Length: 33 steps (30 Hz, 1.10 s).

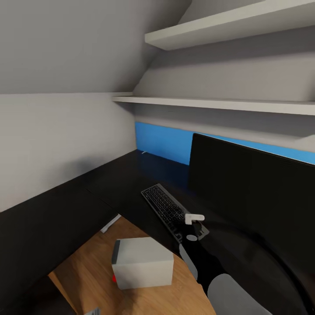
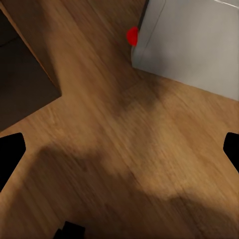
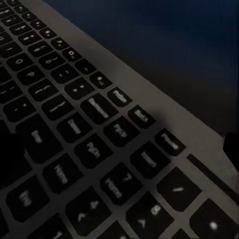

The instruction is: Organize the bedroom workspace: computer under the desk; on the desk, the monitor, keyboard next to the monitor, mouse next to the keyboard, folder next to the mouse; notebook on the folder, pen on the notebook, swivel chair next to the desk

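The dark grey keyboard (image 1: 170, 209) lies slantwise on the black desk (image 1: 65, 210), just left of the wide black monitor (image 1: 258, 197). My right gripper (image 1: 195, 227) hovers at the keyboard's near end. In the right wrist view the keyboard (image 3: 89, 129) sits very close beneath the right gripper (image 3: 119, 149), which is open, one dark fingertip (image 3: 232, 147) at the frame's edge. The pale grey computer (image 1: 142, 262) stands on the wooden floor in the desk's inner corner. My left gripper (image 2: 119, 149) is open above that floor, near the computer (image 2: 194, 45) and its red mark (image 2: 132, 36).
Two white shelves (image 1: 227, 105) run along the wall above the monitor, and a bright blue strip (image 1: 162, 142) lines the wall behind the desk. A white flat thing (image 1: 111, 223) pokes out at the desk's edge by the floor. A grey wall closes the left side.
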Available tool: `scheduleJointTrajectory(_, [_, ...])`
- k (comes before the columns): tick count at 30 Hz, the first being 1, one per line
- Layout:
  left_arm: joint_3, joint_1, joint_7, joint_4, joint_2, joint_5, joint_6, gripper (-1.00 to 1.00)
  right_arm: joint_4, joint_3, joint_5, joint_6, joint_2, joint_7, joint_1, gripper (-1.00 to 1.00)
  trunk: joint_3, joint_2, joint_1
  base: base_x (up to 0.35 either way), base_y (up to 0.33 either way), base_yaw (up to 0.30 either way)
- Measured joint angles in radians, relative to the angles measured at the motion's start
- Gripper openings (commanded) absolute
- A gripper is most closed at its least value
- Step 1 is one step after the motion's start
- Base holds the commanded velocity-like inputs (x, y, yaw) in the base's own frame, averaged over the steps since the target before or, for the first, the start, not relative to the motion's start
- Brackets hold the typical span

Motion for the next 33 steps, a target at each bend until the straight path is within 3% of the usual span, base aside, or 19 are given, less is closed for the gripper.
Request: scheduleJointTrajectory(33, [0.004, 0.0, -0.001, 0.031, 0.002, -0.001, -0.002, 1.0, 0.001, -0.005, -0.001, -0.002, 0.0, 0.004, 0.0, 1.0, 0.0, 0.0, 0.0, 0.082, -0.018, 0.0])
